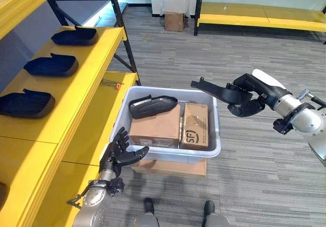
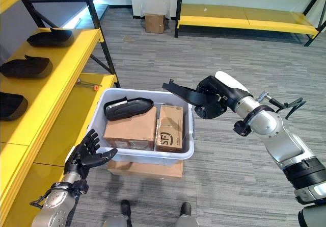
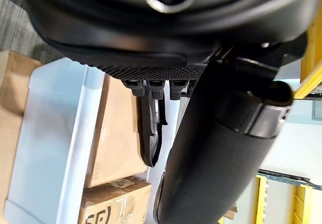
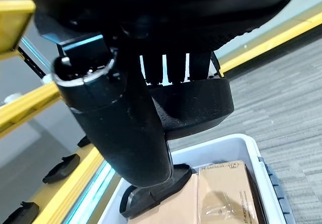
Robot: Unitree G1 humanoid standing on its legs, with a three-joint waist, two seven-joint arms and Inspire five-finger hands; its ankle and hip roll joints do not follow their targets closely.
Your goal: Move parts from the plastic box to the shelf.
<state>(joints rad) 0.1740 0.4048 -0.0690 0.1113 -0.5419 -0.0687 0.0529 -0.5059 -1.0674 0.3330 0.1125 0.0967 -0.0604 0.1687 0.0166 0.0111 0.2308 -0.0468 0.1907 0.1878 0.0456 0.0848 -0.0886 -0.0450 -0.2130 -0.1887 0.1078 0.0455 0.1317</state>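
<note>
Your right hand sits right of centre in the left eye view, with its fingers and thumb curled round 1 black part. That held part pokes out to the hand's left, up in the air above the right rim of the plastic box and touching nothing else. In the right wrist view you see the same part clamped between the fingers and the thumb, with the box below it.

Your left hand is at the lower left of the left eye view, just beside the box's near left corner. Its fingers are spread and relaxed and it holds nothing; you cannot tell whether it touches the box wall.

The white box stands in the middle of the frame on a flat cardboard carton on the grey floor. Inside it lie 2 cardboard boxes side by side, a larger one on the left and a narrower one on the right. 1 more black part rests across the larger one's far edge, against the box's back left corner.

On the yellow shelf along the left edge of the frame you have 4 black parts in a row, well apart, the nearest mostly out of view.
</note>
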